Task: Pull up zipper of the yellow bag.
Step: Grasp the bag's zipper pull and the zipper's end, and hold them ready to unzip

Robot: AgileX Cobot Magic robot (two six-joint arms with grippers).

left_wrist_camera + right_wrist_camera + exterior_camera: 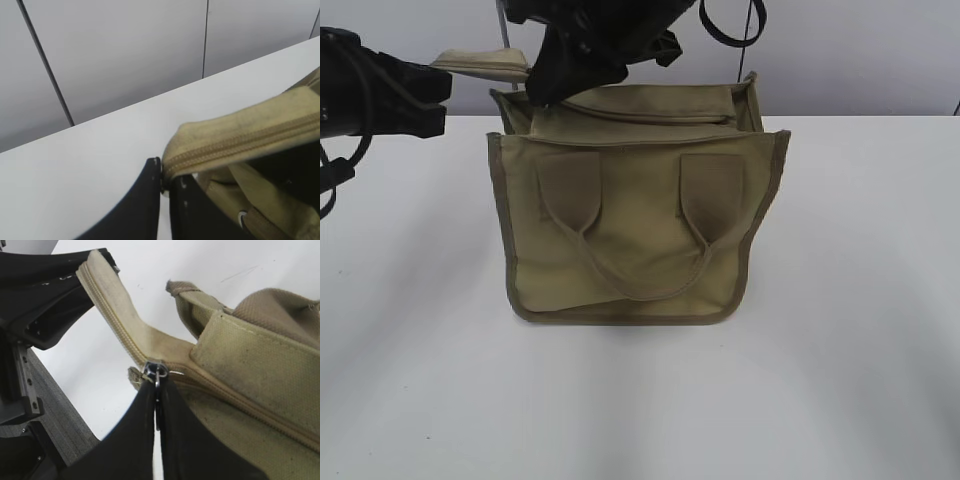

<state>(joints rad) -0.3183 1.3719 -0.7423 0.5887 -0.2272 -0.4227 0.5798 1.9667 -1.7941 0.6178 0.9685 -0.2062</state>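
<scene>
The yellow bag [640, 240] stands upright on the white table with one webbing handle facing me. The zipper [650, 113] runs along its top panel, and its loose tape end [485, 62] sticks out to the left. My left gripper [445, 85] is shut on that tape end and holds it taut; the left wrist view shows the jaws [165, 175] pinching the tape [240, 142]. My right gripper [555, 90] reaches down from above at the bag's left top corner. In the right wrist view it [156, 385] is shut on the silver pull [156, 371], which sits where the tape meets the bag [250, 355].
The white table [840, 380] spreads out in front of and beside the bag. A grey panelled wall [125, 45] stands behind it. Black cables [730, 30] hang from the right arm above the bag. A grey strip [55, 420] runs along the table's edge.
</scene>
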